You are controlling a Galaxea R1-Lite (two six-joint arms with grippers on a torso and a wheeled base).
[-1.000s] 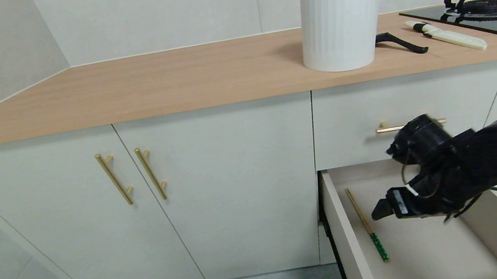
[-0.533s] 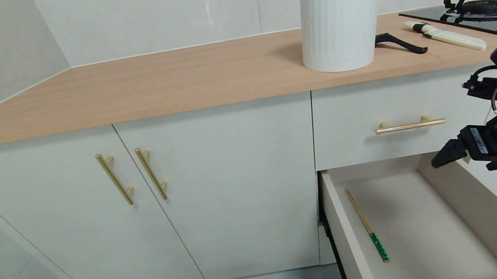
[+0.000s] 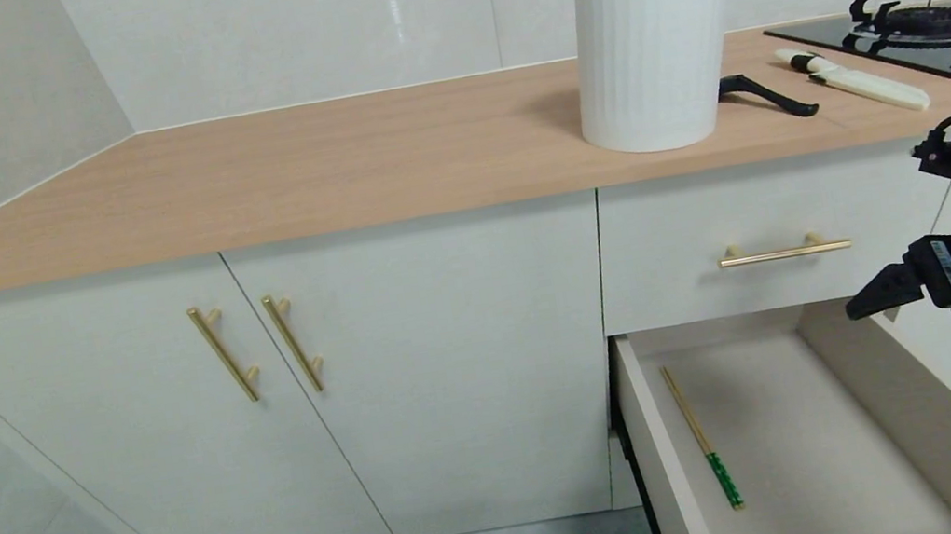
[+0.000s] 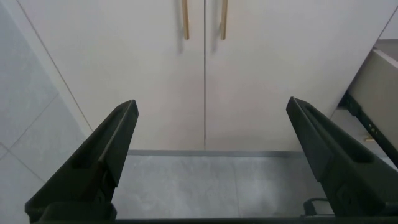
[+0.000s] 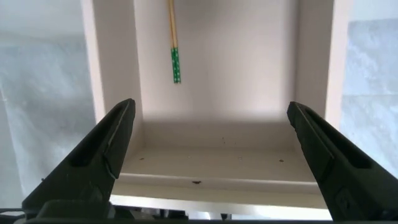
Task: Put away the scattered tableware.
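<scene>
The right hand [image 3: 868, 304] had pulled back from above the drawer [image 3: 651, 429] to its right, wide open, empty (chopstick [image 3: 701, 436] lying inside). The left hand [image 4: 210, 106] gaped too. The head view cut off the drawer's front.

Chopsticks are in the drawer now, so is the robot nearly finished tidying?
Only partly. Done: the chopsticks lie inside the open drawer. In hand: nothing. The right gripper hangs above the drawer's right side with its jaws open and empty. Left: a white knife and a black-handled tool lie out on the counter, and the drawer will probably need closing.
</scene>
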